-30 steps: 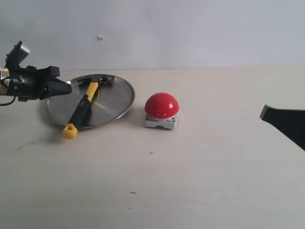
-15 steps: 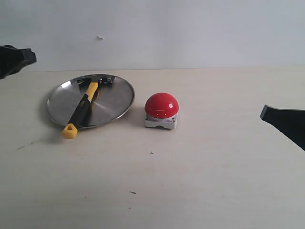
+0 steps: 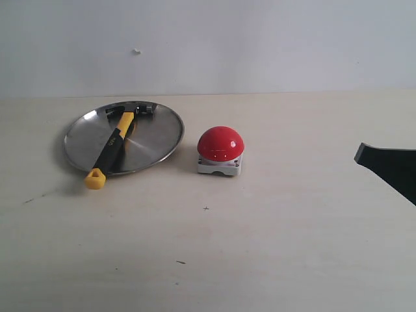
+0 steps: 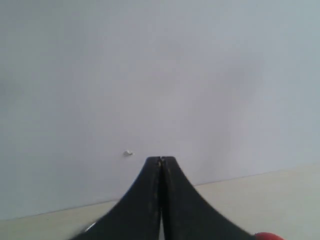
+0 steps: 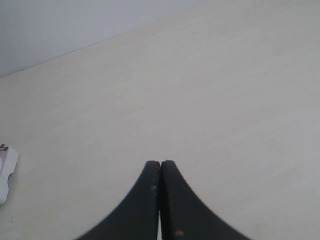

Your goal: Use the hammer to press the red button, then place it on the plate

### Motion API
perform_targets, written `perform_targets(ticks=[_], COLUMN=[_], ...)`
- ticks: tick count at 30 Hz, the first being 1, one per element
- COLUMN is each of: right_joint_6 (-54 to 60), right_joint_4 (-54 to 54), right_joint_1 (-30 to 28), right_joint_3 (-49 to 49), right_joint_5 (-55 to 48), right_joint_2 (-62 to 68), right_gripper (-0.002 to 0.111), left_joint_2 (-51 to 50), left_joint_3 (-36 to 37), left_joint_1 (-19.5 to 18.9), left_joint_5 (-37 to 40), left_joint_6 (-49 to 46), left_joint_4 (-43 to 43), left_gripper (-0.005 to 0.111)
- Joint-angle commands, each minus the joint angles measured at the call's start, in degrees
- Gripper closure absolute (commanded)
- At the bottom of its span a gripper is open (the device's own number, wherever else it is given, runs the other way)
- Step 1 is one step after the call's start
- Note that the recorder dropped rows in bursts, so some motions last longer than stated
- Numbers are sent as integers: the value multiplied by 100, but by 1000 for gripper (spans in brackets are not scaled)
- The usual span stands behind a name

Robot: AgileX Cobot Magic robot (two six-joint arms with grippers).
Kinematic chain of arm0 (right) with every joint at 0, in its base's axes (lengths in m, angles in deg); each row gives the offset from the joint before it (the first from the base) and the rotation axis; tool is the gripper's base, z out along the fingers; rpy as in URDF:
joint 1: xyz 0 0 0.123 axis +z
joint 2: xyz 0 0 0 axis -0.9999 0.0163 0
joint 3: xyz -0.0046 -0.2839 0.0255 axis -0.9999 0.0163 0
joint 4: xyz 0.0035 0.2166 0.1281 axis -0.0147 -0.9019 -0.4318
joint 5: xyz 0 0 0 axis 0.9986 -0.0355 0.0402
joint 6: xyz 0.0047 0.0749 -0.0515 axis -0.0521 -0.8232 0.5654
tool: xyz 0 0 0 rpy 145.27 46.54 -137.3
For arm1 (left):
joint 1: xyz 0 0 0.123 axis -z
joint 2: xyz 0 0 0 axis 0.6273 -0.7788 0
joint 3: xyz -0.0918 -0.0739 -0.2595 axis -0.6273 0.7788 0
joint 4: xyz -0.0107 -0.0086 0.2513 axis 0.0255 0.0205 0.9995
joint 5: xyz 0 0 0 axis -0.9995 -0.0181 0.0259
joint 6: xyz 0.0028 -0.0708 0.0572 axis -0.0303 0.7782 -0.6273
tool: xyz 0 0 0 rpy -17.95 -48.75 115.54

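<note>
The hammer [image 3: 112, 148] lies across the steel plate [image 3: 159, 133] at the left of the exterior view, its dark head at the far rim and its yellow end overhanging the near rim. The red button [image 3: 220, 143] sits on its white base just right of the plate; a sliver of red button [image 4: 270, 236] shows in the left wrist view. My left gripper [image 4: 161, 160] is shut and empty, pointing at the wall, and is out of the exterior view. My right gripper [image 5: 160, 163] is shut and empty over bare table; its dark tip [image 3: 390, 166] shows at the right edge.
A pale wall rises behind the table's far edge. A small white speck [image 3: 136, 51] marks the wall. A corner of the button's white base [image 5: 5, 172] shows in the right wrist view. Small dark marks [image 3: 206, 208] dot the tabletop.
The left arm has pulled back to the left and out of the exterior view. The hammer stays on the plate. The right gripper has not moved.
</note>
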Motion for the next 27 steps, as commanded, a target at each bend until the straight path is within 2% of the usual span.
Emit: perform_targets(ticks=[1,6,11,16,23,27], right_joint_6=[-4,-4,-4,-4,-4,-4], right_joint_4=[16,16,16,16,16,16], right_joint_1=[0,0,0,0,0,0], right_joint_3=[21,21,21,21,21,21], right_joint_5=[32,32,32,32,32,32], right_joint_2=[-17,-17,-17,-17,-17,-17], right_gripper=[108,108,108,108,108,108], left_joint_2=[638,1261,1748,2307,3074,3484], left_joint_3=[282,839,1321,1957,2637,3037], left_joint_1=[35,35,35,35,35,35], left_joint_5=[113,-61,-282,-369,-390,-507], left_joint_6=[-45,-118,-948,-2568,-2756,-2994], left_joint_4=[-123,-386,-1121,-2875,-2728,-3087], left_gripper=[107,107,107,107,107,107])
